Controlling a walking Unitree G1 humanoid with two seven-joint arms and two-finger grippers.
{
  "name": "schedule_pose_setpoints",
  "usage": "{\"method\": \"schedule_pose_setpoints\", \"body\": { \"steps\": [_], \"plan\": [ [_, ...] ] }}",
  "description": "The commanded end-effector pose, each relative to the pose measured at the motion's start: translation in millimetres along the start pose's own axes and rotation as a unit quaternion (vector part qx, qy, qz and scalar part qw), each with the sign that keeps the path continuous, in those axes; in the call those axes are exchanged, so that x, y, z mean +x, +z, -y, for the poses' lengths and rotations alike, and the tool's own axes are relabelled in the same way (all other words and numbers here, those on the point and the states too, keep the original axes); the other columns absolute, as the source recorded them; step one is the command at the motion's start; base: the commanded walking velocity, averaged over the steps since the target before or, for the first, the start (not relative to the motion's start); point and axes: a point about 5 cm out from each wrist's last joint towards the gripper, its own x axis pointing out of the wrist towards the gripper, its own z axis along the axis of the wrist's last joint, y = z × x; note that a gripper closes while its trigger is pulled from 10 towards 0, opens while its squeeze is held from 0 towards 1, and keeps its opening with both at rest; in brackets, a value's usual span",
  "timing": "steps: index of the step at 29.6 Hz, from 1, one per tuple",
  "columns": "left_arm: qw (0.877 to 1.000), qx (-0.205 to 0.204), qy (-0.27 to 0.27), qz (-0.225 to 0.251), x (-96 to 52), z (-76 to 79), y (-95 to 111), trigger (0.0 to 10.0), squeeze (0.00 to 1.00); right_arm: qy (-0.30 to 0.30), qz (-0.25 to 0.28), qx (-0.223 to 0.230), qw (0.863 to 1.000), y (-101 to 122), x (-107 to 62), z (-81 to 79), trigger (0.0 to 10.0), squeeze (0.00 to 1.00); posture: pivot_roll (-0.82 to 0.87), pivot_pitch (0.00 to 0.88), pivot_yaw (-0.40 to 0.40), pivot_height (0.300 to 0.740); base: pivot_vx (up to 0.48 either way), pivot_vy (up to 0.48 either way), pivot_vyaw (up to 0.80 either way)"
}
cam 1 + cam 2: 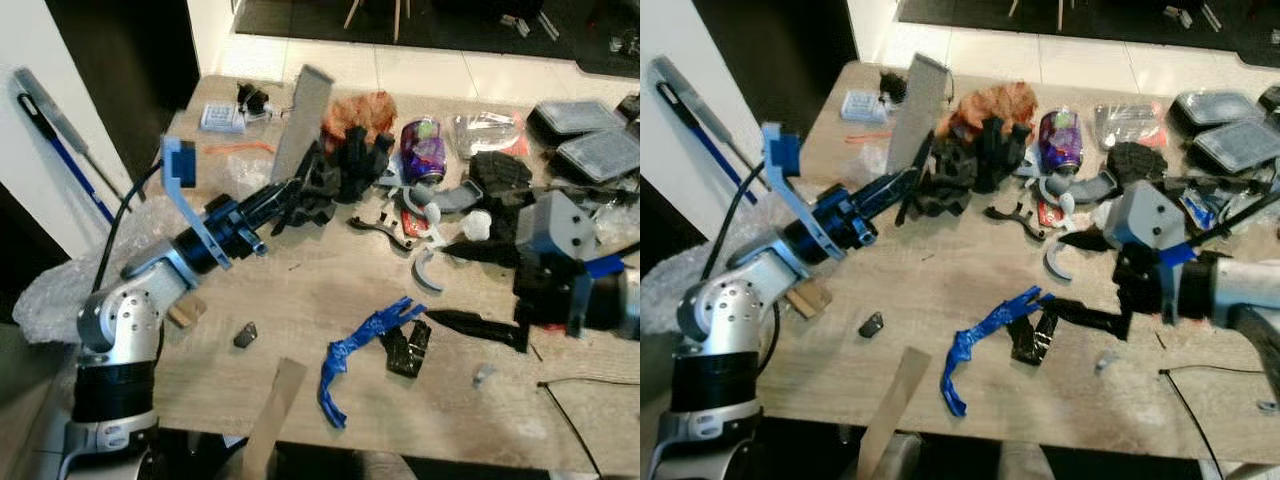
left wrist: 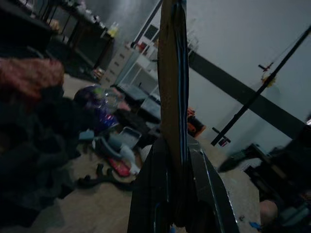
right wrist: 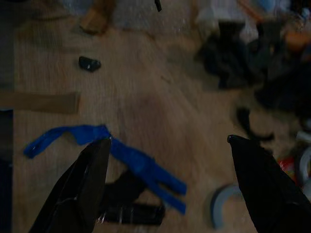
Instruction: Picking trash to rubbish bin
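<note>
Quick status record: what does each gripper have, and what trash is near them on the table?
left gripper: shut on a cardboard strip, held upright above the table
right gripper: open, over the crumpled blue tape
near right gripper: black scrap, grey curved piece
far side of table: purple can, black pile
near edge: another cardboard strip
</note>
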Motion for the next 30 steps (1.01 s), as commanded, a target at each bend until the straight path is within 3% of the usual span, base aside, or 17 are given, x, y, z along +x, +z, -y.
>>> {"method": "schedule_pose_setpoints", "body": {
  "steps": [1, 4, 8, 12, 14, 21, 27, 30],
  "plan": [
    [1.0, 0.004, -0.011, -0.001, -3.0, 2.7, 3.9, 10.0, 0.0, 0.007, -0.002, -0.005, 1.0, -3.4, 7.0, 1.9, 10.0, 0.0, -0.11, 0.0, -0.023, 0.74, 0.0, 0.0, 0.0],
    [1.0, 0.011, -0.012, -0.008, -1.0, -0.9, 6.9, 10.0, 0.0, 0.001, 0.019, -0.018, 1.0, -4.5, 24.3, 10.9, 10.0, 0.0, -0.08, 0.0, -0.007, 0.74, 0.0, 0.0, 0.0],
    [1.0, 0.012, -0.014, -0.008, 0.1, -0.5, 8.7, 10.0, 0.0, -0.018, 0.036, -0.026, 0.999, -3.0, 33.1, 14.8, 10.0, 0.0, -0.08, 0.0, 0.012, 0.74, 0.0, 0.0, 0.0],
    [0.999, 0.031, 0.012, -0.016, 1.4, -6.0, 4.2, 10.0, 0.0, -0.094, 0.125, 0.006, 0.988, 4.8, 72.5, 20.7, 10.0, 0.0, -0.04, 0.0, -0.014, 0.74, 0.0, 0.0, 0.0],
    [0.998, 0.034, 0.058, -0.011, -8.1, -11.9, -3.4, 10.0, 0.0, -0.113, 0.147, 0.036, 0.982, 0.9, 92.8, 11.9, 10.0, 0.0, -0.02, 0.0, -0.008, 0.74, 0.0, 0.0, 0.0],
    [0.989, 0.037, 0.141, -0.015, -32.1, -20.0, -24.2, 10.0, 0.0, -0.147, 0.153, 0.082, 0.974, -18.3, 112.2, 9.6, 10.0, 0.0, 0.0, 0.0, -0.005, 0.74, 0.0, 0.0, 0.0],
    [0.986, 0.031, 0.161, 0.001, -23.8, -29.1, -27.1, 10.0, 0.0, -0.184, 0.157, 0.087, 0.966, -23.0, 114.5, 18.0, 10.0, 0.0, -0.02, 0.0, -0.006, 0.74, -0.127, 0.0, 0.0],
    [0.986, 0.037, 0.163, 0.01, -12.0, -31.1, -28.7, 10.0, 0.0, -0.199, 0.154, 0.091, 0.964, -28.7, 119.3, 15.9, 10.0, 0.0, -0.01, 0.0, -0.004, 0.74, -0.283, 0.0, 0.0]
  ]
}}
